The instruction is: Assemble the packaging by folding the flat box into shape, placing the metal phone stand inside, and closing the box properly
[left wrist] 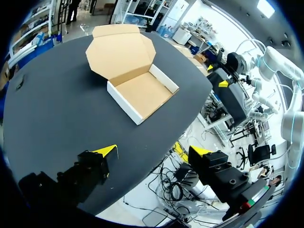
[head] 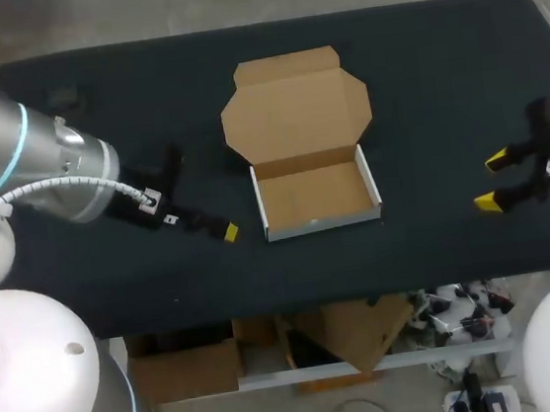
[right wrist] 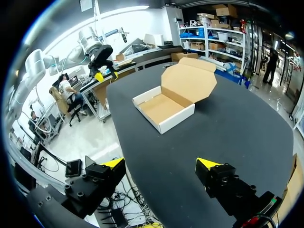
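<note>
While both pincers stand released and empty, the left pincer (left wrist: 154, 152) hangs low over the table (head: 438, 68), near the box's left side. The right pincer (head: 492, 181) is well apart on the other side. The box (head: 314, 199) sits mid-table, formed into a tray. Its lid (head: 296, 112) is hinged open behind the rear wall, and the tray is empty. The metal phone stand lies at the far left corner of the table.

Judgement: folding looks done, and loading is the step in hand. Recommended: bring the stand in from above and seat it flat within the walls. Steady a side wall with the other pincer, and leave the lid alone until the stand is seated.
</note>
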You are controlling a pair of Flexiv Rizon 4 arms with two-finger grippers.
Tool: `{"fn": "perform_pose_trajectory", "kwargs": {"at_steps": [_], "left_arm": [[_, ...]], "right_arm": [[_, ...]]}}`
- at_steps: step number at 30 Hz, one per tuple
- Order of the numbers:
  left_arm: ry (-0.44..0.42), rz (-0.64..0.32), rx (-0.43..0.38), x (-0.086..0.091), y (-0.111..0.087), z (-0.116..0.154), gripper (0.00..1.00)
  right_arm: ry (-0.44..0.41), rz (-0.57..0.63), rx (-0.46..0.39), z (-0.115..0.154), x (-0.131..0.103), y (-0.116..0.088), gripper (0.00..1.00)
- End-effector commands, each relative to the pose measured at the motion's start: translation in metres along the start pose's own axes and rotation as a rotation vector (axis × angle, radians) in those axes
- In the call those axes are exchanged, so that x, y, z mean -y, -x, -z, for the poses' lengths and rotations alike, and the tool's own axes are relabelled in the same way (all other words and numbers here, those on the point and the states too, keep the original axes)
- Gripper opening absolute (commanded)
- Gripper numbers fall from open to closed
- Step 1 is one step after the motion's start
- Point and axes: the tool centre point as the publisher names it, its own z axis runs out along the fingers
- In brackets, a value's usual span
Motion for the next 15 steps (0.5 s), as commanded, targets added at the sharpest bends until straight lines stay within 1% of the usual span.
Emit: {"fn": "perform_pose_trajectory", "kwargs": {"at_steps": [1,3,6,9,12,14,15], "left_arm": [[-0.122,0.02,0.027,-0.015,-0.003,0.018,1.0],[-0.12,0.033,0.022,-0.017,-0.002,0.022,1.0],[-0.109,0.079,0.038,-0.017,0.0,0.028,1.0],[-0.101,0.135,0.064,-0.016,0.001,0.035,1.0],[-0.089,0.193,0.069,-0.015,0.003,0.043,1.0],[-0.079,0.242,0.076,-0.015,0.004,0.048,1.0],[-0.077,0.243,0.073,-0.015,0.004,0.05,1.0]], "right_arm": [[0.011,-0.026,0.005,0.008,0.001,-0.001,1.0],[0.027,-0.055,0.013,0.012,0.001,0.0,1.0],[0.035,-0.077,0.034,0.02,0.0,0.0,1.0],[0.01,-0.11,0.076,0.029,-0.003,-0.001,1.0],[-0.003,-0.164,0.109,0.038,-0.005,-0.002,1.0],[-0.017,-0.215,0.131,0.045,-0.005,-0.001,1.0],[-0.039,-0.267,0.133,0.048,-0.006,0.0,1.0]]}}
